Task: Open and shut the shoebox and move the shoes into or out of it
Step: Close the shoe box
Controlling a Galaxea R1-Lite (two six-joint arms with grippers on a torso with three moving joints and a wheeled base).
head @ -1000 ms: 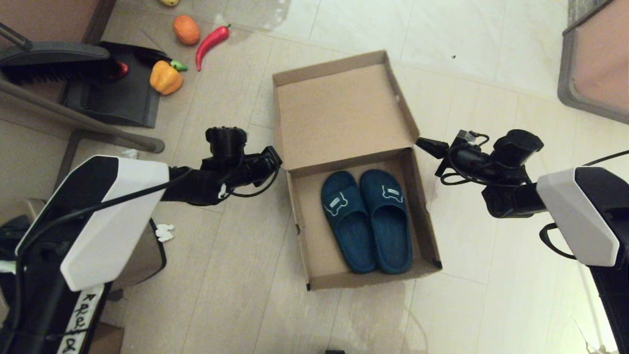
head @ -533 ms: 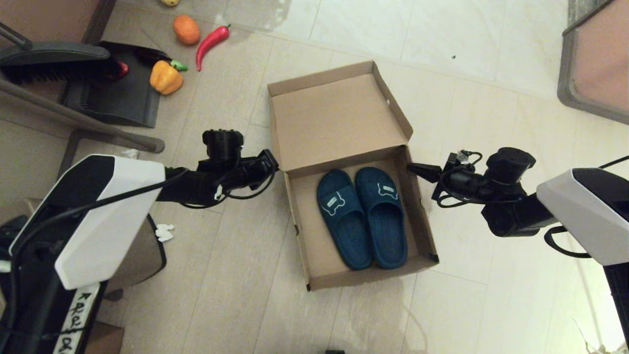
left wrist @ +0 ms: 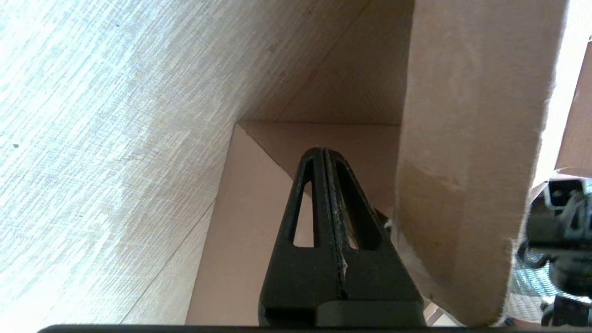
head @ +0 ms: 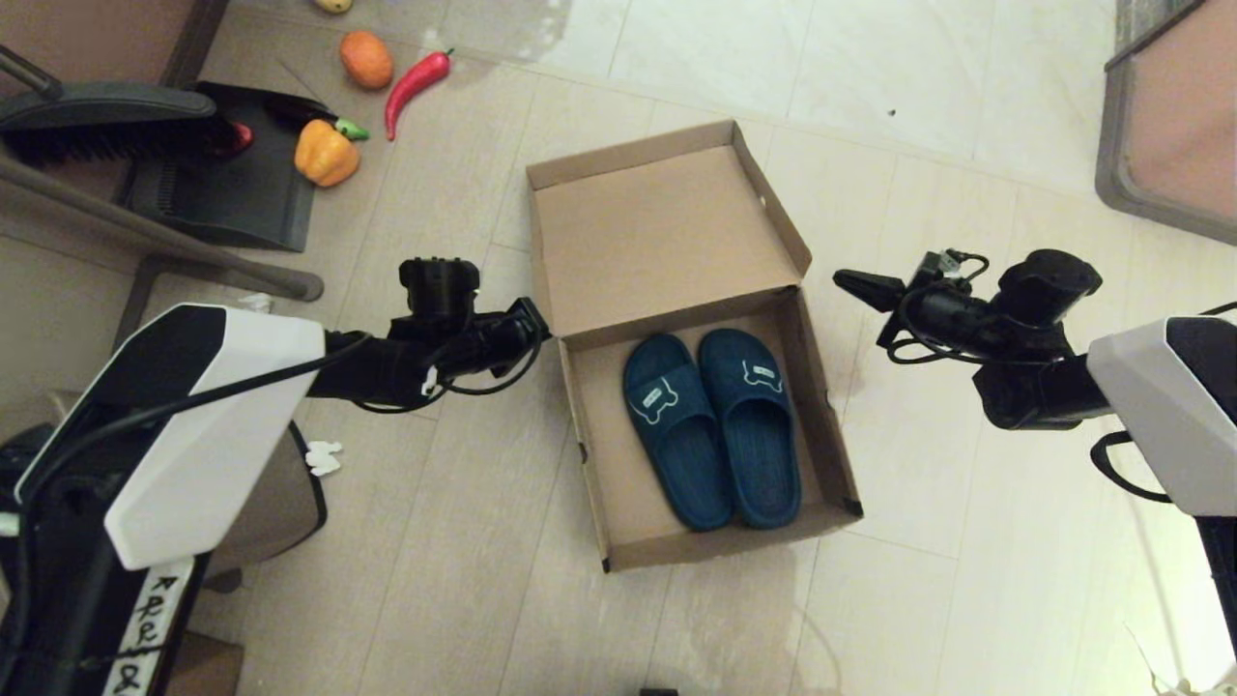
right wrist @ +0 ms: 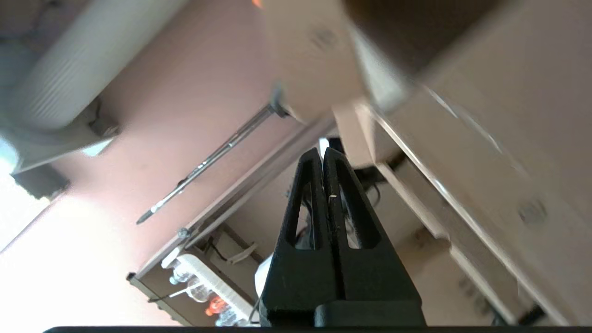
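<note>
The brown cardboard shoebox [head: 833, 435] lies open on the floor in the head view, its hinged lid [head: 657, 232] folded back on the far side. Both teal-blue slippers [head: 713, 425] lie side by side inside, each with a bear patch on its strap. My left gripper [head: 543, 324] is shut with nothing in it, its tips right at the box's left rear corner by the hinge. In the left wrist view that gripper [left wrist: 322, 150] points at cardboard [left wrist: 458, 152]. My right gripper [head: 843, 281] is shut and empty, hovering clear of the box's right rear corner.
A black dustpan [head: 227, 184] and brush lie at the far left, with a yellow pepper [head: 326, 152], an orange [head: 366, 58] and a red chilli [head: 416, 82] on the floor beside them. A brown bin [head: 280, 503] stands under my left arm. A framed panel [head: 1174, 126] is far right.
The lid dropped back a little flatter and the box shifted slightly left. My right gripper dipped toward the box's right wall, then lifted away to the right. The left gripper barely moved.
</note>
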